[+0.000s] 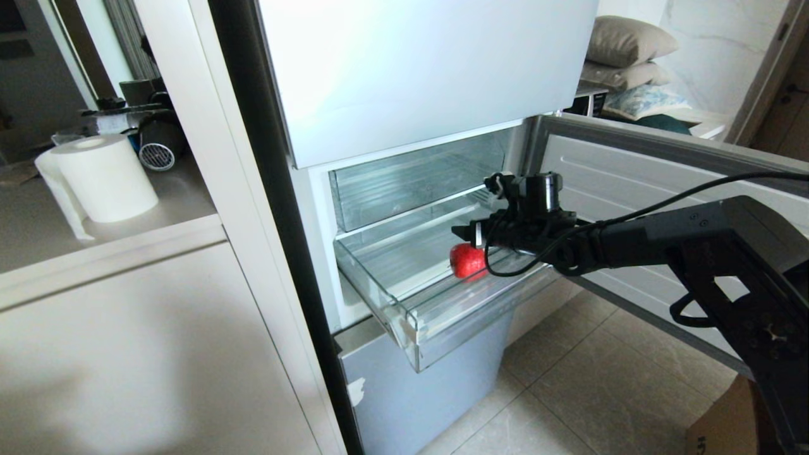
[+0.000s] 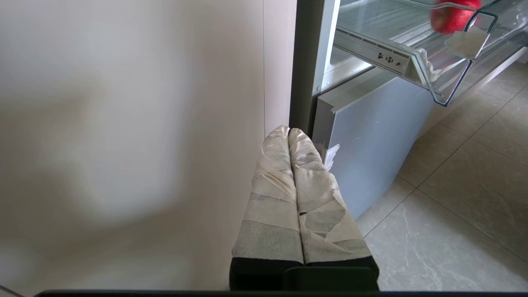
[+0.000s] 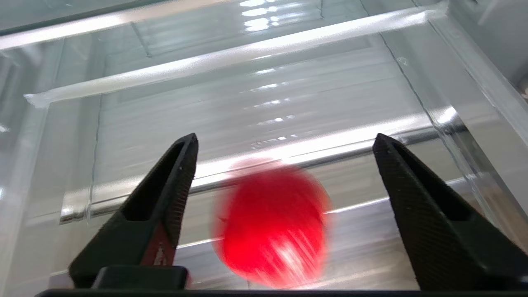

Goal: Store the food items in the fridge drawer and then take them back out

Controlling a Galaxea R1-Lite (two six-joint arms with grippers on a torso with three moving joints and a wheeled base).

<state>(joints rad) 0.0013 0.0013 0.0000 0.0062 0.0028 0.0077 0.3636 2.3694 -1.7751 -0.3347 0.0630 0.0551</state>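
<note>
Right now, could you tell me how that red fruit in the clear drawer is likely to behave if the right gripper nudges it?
The red fruit looks round, so it would probably roll. The fridge drawer floor seems smooth, so it may slide too. It appears firm.

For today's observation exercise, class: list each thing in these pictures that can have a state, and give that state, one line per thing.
fridge drawer: pulled out, open.
red food item: lying in the drawer, between the open fingers, not gripped.
right gripper: open, over the drawer.
left gripper: shut, parked low beside the fridge.
fridge door: swung open.
upper fridge door: closed.
paper roll: upright on the counter.
</note>
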